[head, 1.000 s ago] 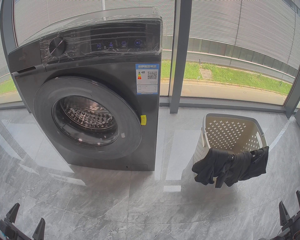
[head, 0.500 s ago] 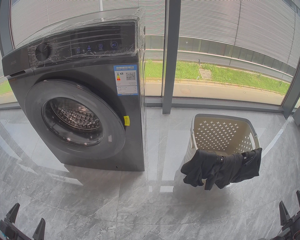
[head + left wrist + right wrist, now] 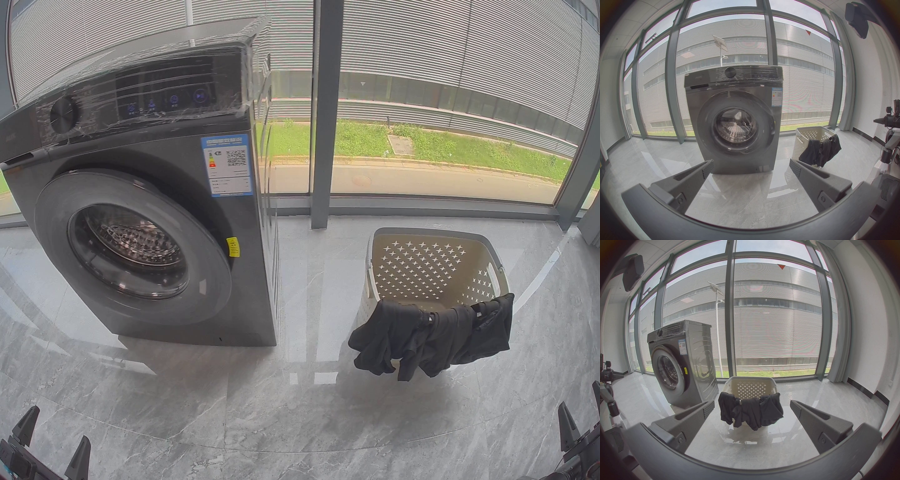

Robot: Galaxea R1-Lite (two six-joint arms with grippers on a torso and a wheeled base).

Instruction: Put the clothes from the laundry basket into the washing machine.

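The left gripper (image 3: 54,434) and right gripper (image 3: 581,406) hang with fingers wide apart (both well back from the laundry basket (image 3: 431,234)).

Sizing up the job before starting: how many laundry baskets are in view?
1. The laundry basket stands on the floor to the right of the washing machine, with dark clothes draped over its near rim. Another could sit behind the machine, out of sight.
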